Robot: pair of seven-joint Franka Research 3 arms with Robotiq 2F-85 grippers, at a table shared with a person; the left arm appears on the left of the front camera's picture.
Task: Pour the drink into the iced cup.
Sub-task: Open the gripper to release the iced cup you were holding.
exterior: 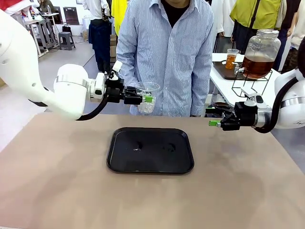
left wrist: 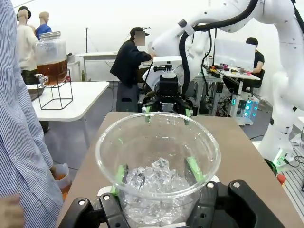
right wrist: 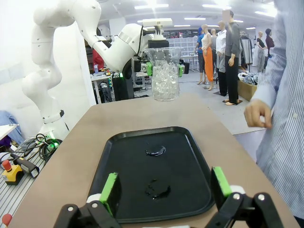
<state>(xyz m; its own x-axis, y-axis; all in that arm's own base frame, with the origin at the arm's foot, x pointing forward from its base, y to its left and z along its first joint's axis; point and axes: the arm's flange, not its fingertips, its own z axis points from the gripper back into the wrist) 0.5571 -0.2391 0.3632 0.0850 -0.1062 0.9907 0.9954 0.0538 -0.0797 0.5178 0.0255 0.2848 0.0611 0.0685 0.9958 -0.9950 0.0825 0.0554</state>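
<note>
My left gripper [exterior: 147, 99] is shut on the iced cup [exterior: 147, 95], a clear plastic cup holding ice cubes, and keeps it upright in the air above the black tray [exterior: 119, 162]. The left wrist view looks down into the cup [left wrist: 156, 142], green pads [left wrist: 120, 174] pressing its sides. Across the table, the right wrist view shows that cup [right wrist: 165, 80] in the left gripper [right wrist: 165, 70]. My right gripper [exterior: 211, 117] hangs open and empty at the table's right side, its fingers [right wrist: 110, 187] wide to the right of the tray. The amber drink fills a small cup [exterior: 231, 59] on the side table.
A person in a striped shirt [exterior: 167, 52] stands at the far edge, one hand [right wrist: 259, 114] held loose. A glass dispenser jar [exterior: 259, 55] of amber liquid sits on a wire stand on the white side table [exterior: 224, 83]. The tray [right wrist: 123, 161] has small wet spots.
</note>
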